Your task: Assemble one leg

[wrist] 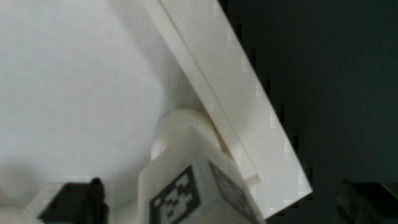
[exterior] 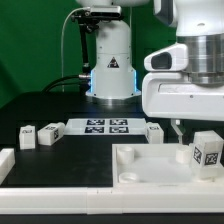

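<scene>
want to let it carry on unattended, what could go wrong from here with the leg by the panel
1. The leg stands between the fingers of the pincer with gaps on both sides; closing off-centre could push or tip it.
2. The leg is close against the raised edge of the white panel, so a finger might catch that edge.

Both views are small and coarse. The exterior view is evenly, softly lit with no hard shadows: the white panel [exterior: 150,170] is nearly blown out, with faint grey only in its hollows, while the dark surface [exterior: 45,105] swallows detail. The wrist view is soft throughout: the leg [wrist: 183,192] shows a smeared tag, and the fingertips [wrist: 71,203] of the hand [wrist: 214,203] are blurred dark blobs.
</scene>
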You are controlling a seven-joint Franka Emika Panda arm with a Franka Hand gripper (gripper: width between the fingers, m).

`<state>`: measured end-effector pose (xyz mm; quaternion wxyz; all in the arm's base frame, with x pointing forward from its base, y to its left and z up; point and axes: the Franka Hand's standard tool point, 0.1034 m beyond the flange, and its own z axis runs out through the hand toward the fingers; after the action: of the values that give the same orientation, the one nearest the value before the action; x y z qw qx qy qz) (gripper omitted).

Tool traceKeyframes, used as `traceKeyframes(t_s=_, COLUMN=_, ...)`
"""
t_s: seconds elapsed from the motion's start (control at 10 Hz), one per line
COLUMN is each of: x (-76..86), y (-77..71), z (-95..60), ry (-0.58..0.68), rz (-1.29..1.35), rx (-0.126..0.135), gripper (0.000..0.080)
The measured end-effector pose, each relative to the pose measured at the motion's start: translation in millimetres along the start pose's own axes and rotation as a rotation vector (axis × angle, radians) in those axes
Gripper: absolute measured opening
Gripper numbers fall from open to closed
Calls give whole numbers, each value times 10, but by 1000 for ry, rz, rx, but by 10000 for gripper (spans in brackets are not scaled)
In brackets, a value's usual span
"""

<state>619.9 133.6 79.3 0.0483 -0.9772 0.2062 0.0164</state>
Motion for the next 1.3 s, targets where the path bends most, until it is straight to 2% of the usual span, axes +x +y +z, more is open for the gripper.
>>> traceKeyframes(t_s=0.3, x=84, y=-27, z=12, ry=-30, rz=-427, rx=-23, gripper=649)
traceKeyframes(t_s=0.5, x=108, y=-30, z=5, ry=-37, rz=-617, rx=-22, gripper=649)
traceKeyframes(t_s=0.6, x=110, y=-28, z=6, ry=-36, rz=-633, rx=-20, gripper=649)
traceKeyframes(t_s=0.7, x=110, y=-28, z=6, ry=-36, rz=-631, rx=-20, gripper=519)
traceKeyframes(t_s=0.8, x=110, y=-27, z=6, ry=-36, rz=-631, rx=-20, gripper=519)
traceKeyframes(t_s=0.9, x=111, y=-26, z=7, ry=-36, rz=-630, rx=-21, gripper=368)
traceKeyframes(t_s=1.0, x=142, y=20, z=4, ry=-34, rz=-629, rx=-29, gripper=301)
traceKeyframes(t_s=1.3, x=150, y=33, z=4, ry=-33, rz=-591, rx=-30, gripper=298)
